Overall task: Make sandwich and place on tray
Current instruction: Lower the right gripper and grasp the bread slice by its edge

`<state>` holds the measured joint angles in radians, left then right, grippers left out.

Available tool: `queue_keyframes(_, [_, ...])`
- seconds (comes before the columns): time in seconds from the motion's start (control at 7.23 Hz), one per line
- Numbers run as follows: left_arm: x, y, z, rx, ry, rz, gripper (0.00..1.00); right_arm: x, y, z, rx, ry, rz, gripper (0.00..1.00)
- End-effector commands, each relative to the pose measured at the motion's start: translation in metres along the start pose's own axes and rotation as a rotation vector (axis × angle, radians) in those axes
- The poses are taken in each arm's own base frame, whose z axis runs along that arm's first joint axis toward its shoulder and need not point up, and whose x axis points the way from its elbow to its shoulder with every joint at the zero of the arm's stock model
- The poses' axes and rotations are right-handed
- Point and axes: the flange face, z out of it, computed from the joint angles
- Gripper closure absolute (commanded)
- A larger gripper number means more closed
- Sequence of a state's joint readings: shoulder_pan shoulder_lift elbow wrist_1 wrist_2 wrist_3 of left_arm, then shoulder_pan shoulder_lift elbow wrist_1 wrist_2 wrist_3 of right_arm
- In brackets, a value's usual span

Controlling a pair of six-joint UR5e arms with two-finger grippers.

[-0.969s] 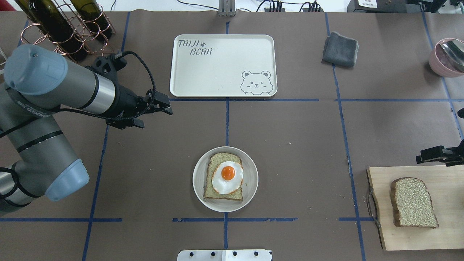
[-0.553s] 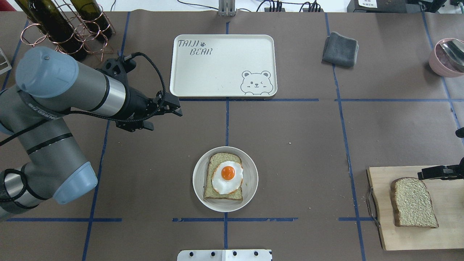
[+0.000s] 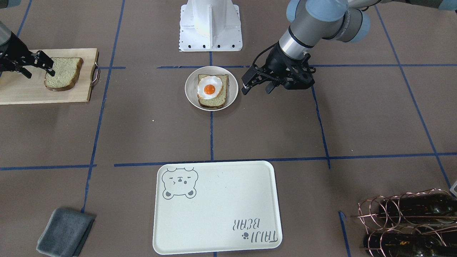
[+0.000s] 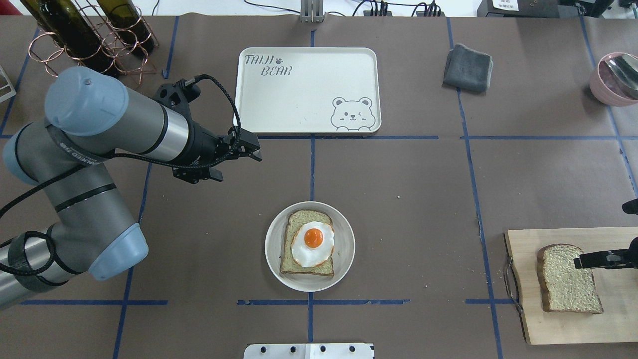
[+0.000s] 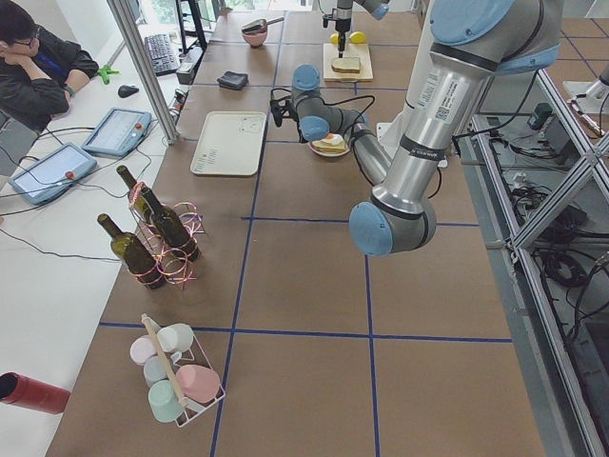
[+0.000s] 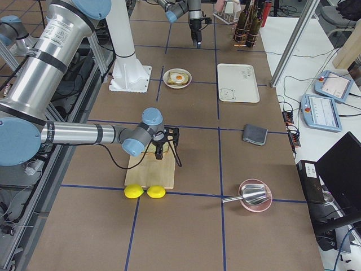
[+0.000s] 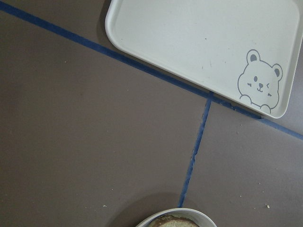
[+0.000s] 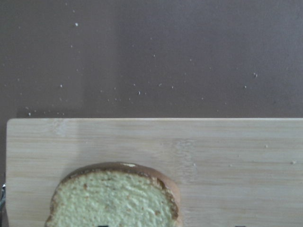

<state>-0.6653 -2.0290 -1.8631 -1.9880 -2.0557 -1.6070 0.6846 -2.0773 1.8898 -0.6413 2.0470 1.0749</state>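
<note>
A slice of speckled bread with a fried egg on it lies on a round off-white plate at the table's centre front. A second bread slice lies on the wooden cutting board at the right; it also shows in the right wrist view. The cream bear tray lies bare at the back centre. My left gripper is open and empty, between plate and tray, left of both. My right gripper is open, one finger over the second slice's right edge.
A folded grey cloth lies right of the tray. A copper rack of wine bottles stands at the back left. A pink bowl with a metal scoop is at the back right. Two lemons lie beside the board.
My left gripper has moved right, toward the tray's near left corner. My right gripper has moved toward the table's front, from beyond the board to over the second slice.
</note>
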Motion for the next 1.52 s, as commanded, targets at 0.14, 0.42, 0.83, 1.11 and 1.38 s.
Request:
queue_keyframes(0.14, [0.000,0.000,0.001,-0.001,-0.002,-0.001,0.00,0.006,0.019,0.006,-0.041,0.013,-0.020,0.31])
queue_keyframes(0.42, [0.000,0.000,0.001,-0.001,-0.002,-0.001,0.00,0.006,0.023,0.008,-0.052,0.017,-0.026,0.44])
queue_keyframes(0.83, [-0.002,0.000,0.002,-0.001,-0.005,-0.003,0.00,0.000,0.024,0.012,-0.058,0.010,-0.040,0.43])
queue_keyframes(1.11, [-0.001,0.000,0.002,-0.001,-0.003,-0.002,0.00,0.000,0.025,0.015,-0.066,0.015,-0.044,0.43])
queue_keyframes(1.38, [-0.001,0.000,0.002,-0.001,-0.003,-0.002,0.00,0.004,0.026,0.021,-0.069,0.026,-0.043,0.60])
